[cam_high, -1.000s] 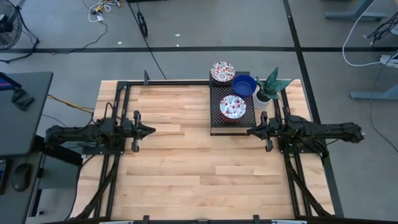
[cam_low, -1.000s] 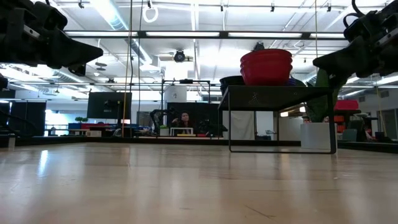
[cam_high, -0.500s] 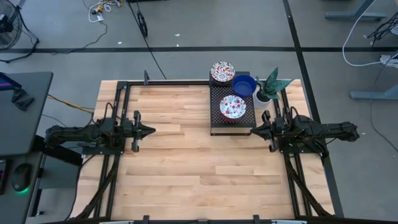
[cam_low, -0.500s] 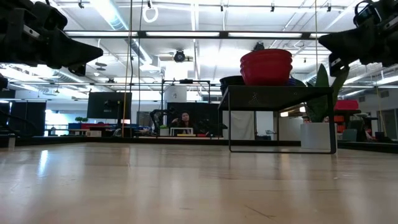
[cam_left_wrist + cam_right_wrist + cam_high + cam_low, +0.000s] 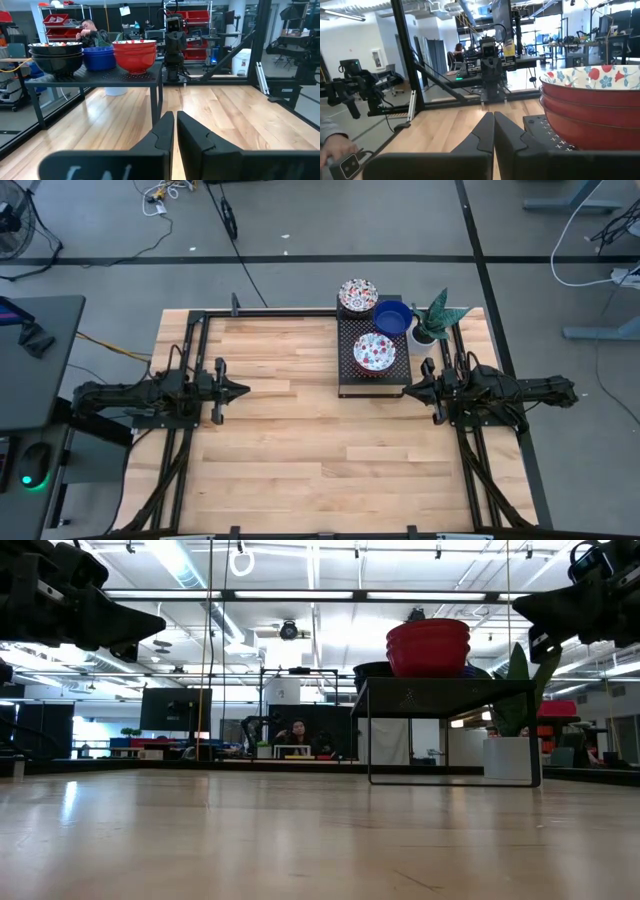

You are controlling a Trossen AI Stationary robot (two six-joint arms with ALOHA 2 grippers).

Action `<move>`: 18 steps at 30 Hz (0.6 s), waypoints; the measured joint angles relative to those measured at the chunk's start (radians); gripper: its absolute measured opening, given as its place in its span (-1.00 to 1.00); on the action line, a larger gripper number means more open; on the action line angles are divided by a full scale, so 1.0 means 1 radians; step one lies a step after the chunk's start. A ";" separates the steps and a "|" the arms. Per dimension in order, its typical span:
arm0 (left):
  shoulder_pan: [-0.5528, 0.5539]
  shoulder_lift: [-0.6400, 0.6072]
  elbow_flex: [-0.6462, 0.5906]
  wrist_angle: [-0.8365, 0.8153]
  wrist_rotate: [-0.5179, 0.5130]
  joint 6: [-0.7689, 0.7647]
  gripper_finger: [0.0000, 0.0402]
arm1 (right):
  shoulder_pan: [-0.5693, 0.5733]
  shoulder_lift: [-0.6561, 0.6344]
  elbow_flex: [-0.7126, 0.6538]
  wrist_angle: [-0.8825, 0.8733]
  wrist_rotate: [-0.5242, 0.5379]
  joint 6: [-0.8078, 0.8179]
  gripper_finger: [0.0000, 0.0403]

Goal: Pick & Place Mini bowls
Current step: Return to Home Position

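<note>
Stacking looks complete: mini bowls (image 5: 374, 353) sit in three stacks on the black shelf (image 5: 346, 383) at the table's (image 5: 290, 450) far right, none left below; left claw (image 5: 243, 390) and right claw (image 5: 404, 391) closed, empty, parked.

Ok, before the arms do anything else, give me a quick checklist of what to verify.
1. Left claw shut, holding nothing: ok.
2. Right claw shut, holding nothing: ok.
3. Right claw apart from the shelf, above its corner: ok.
4. Red bowl stack sitting level on the shelf: ok.
5. Blue bowl and black bowl stack on the shelf too: ok.
6. Plant upright beside the shelf: ok.
</note>
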 joint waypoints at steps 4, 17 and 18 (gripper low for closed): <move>0.000 0.000 0.000 0.000 -0.001 0.000 -0.86 | 0.000 0.000 0.000 0.000 0.000 0.000 -0.96; 0.000 0.000 0.000 0.000 -0.001 0.000 -0.86 | -0.001 0.000 -0.001 0.000 0.001 -0.295 -0.96; 0.000 0.000 0.000 0.000 -0.001 0.000 -0.86 | -0.001 0.000 -0.001 0.000 0.001 -0.296 -0.96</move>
